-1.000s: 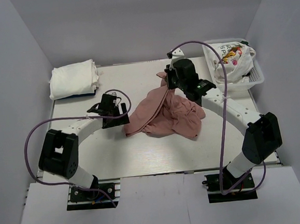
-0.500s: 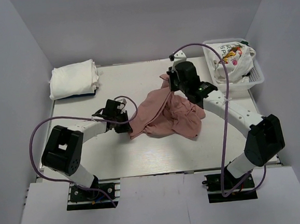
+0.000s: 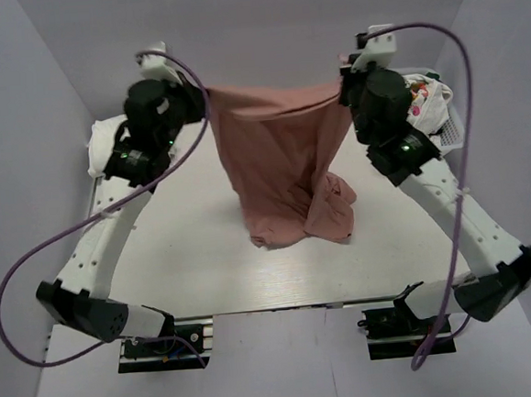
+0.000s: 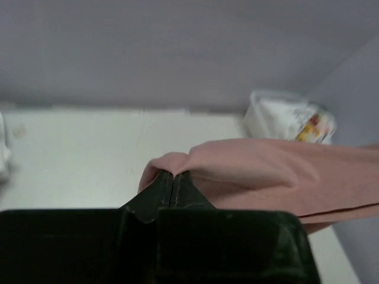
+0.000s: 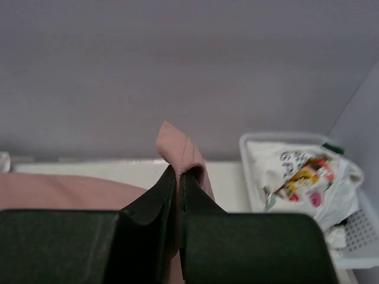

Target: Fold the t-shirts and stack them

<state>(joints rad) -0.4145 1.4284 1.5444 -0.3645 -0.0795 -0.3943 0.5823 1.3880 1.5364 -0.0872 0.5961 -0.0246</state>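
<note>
A dusty-pink t-shirt (image 3: 281, 156) hangs stretched between both raised arms, and its lower end bunches on the table (image 3: 188, 260). My left gripper (image 3: 204, 95) is shut on the shirt's left top corner; in the left wrist view the pink cloth (image 4: 260, 171) spreads rightward from the shut gripper (image 4: 173, 173). At the right top corner my right gripper (image 3: 342, 89) is shut too, and a pink hem (image 5: 180, 151) sticks up out of that gripper (image 5: 178, 170). A white printed t-shirt (image 3: 421, 103) lies in the basket (image 3: 458, 128).
Folded white t-shirts (image 3: 105, 142) lie at the back left, partly hidden behind the left arm. The white mesh basket stands at the back right corner, seen also in the right wrist view (image 5: 361, 236). Grey walls enclose the table on three sides.
Both arms rose from the table and spread apart, lifting the pink shirt from a crumpled heap into a hanging sheet. The left gripper closed on its corner.
</note>
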